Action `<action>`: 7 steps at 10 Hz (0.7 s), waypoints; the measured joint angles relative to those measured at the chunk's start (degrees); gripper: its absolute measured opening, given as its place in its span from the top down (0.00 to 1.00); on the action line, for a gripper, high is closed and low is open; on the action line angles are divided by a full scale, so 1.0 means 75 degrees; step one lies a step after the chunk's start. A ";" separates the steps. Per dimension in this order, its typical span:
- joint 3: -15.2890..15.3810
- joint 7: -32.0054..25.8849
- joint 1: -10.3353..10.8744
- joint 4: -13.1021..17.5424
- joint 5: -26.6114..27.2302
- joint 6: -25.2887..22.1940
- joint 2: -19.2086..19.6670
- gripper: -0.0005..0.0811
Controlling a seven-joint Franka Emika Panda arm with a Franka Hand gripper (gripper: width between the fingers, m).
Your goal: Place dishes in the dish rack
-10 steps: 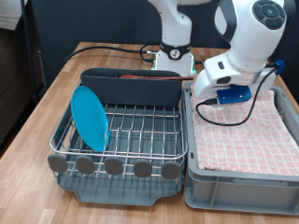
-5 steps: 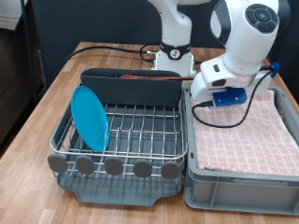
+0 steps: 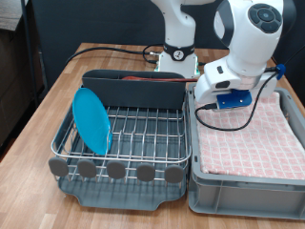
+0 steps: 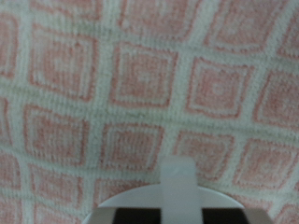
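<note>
The dish rack [image 3: 143, 129] is a silver wire grid on a dark grey tray in the exterior view's left half. The light-blue plate [image 3: 92, 120] stands on edge in its left side. The reddish-brown spoon [image 3: 143, 80] lies along the tall trough [image 3: 133, 89] at the rack's far edge. The robot's hand [image 3: 224, 81] hangs low over the far left corner of the pink checkered cloth [image 3: 250, 134]; its fingers are hidden there. The wrist view shows the cloth [image 4: 140, 84] very close, with a pale rounded white shape [image 4: 177, 191] at the frame edge. I cannot tell whether it is the cup.
A grey bin [image 3: 205, 186] holding the cloth stands against the rack's right side. The robot's base [image 3: 176, 59] and black cables [image 3: 129, 53] sit on the wooden table [image 3: 43, 105] behind the rack. A cable loop [image 3: 229, 124] hangs from the hand over the cloth.
The hand has moved down slightly over the cloth. The plate, the spoon and the rack have not moved.
</note>
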 joint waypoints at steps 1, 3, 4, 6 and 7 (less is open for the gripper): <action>-0.0003 0.0000 0.0000 0.0054 0.0031 -0.0026 -0.0001 0.90; -0.0021 0.0000 0.0000 0.0247 0.0047 -0.0259 -0.0032 0.90; -0.0045 0.0000 0.0000 0.0363 0.0047 -0.0419 -0.0073 0.90; -0.0130 0.0001 -0.0001 0.0555 0.0003 -0.0514 -0.0182 0.90; -0.0188 0.0034 -0.0001 0.0636 -0.0075 -0.0520 -0.0267 0.90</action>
